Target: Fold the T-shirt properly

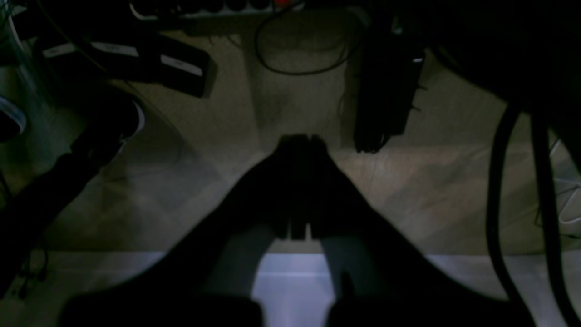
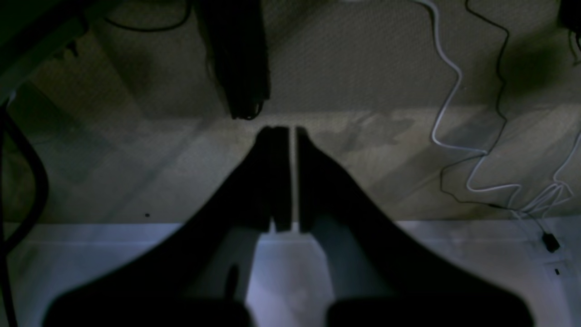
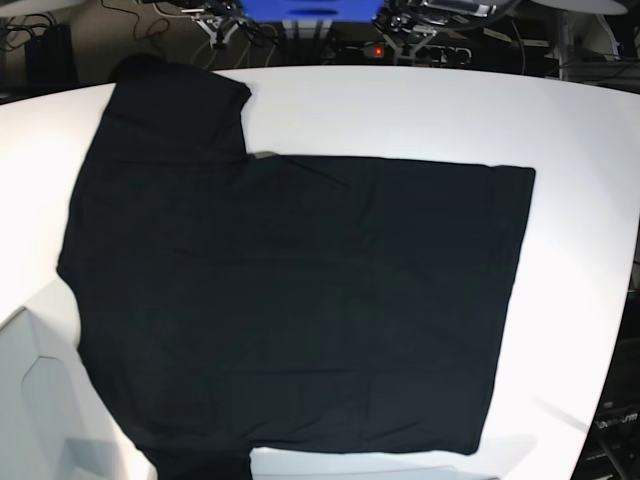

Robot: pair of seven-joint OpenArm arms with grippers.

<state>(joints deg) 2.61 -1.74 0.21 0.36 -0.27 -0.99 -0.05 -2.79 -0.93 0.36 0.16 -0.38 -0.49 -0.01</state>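
Both end effectors are closed and hold nothing: the left end effector (image 1: 299,141) shows its dark fingers pressed together over the carpeted floor (image 1: 408,181), and the right end effector (image 2: 286,134) has only a thin slit between its fingers, also above floor, with a white cable (image 2: 447,68) trailing off to its right. Both arms appear only at the top of the base view, so both seem parked off the far edge of the desk (image 3: 400,110). On that desk the T-shirt (image 3: 290,300) lies spread flat and unfolded, plain black side up, its body reaching to the right and one sleeve pointing toward the far left corner; the near sleeve runs out of view at the bottom edge. No print or label shows. My judgement is that folding has not yet begun. To start well, each end effector should open before reaching the cloth, pinch a single layer at matching points along one side, then lift evenly so the fabric folds without bunching or dragging.
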